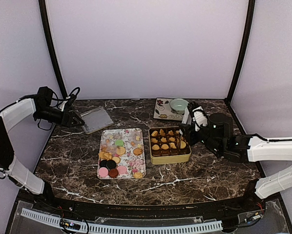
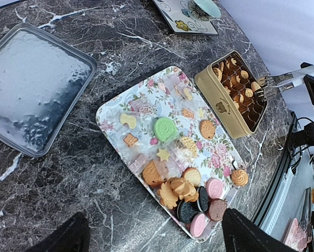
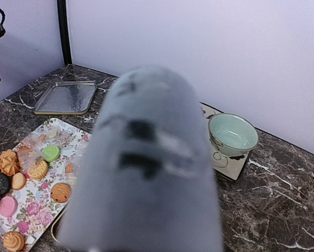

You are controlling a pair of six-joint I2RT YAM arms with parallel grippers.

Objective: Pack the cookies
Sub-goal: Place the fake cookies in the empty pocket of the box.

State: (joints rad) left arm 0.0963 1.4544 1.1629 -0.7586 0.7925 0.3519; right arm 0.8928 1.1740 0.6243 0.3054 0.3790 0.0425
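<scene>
Stretching near-to-far along the tray (image 1: 129,134), cookies (image 1: 112,165) lie flat; left pincer (image 1: 79,121) gapes, right pincer (image 1: 184,132) unclear.

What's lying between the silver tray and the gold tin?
The flowery tray, loaded with cookies; the left wrist view shows it most plainly.

Marble table (image 1: 185,181) bears tray (image 1: 107,137), tin (image 1: 170,158), lid (image 1: 97,119), plate (image 1: 160,113).

Bare marble table (image 1: 185,180) lies open in front of the flowery tray (image 1: 107,139) and gold tin (image 1: 170,159); only a narrow strip separates them. The right gripper (image 2: 261,88) hangs over the tin's right side. A bowl (image 1: 178,105) on a plate (image 1: 160,115) stands behind it, a metal lid (image 1: 97,119) back-left.
</scene>
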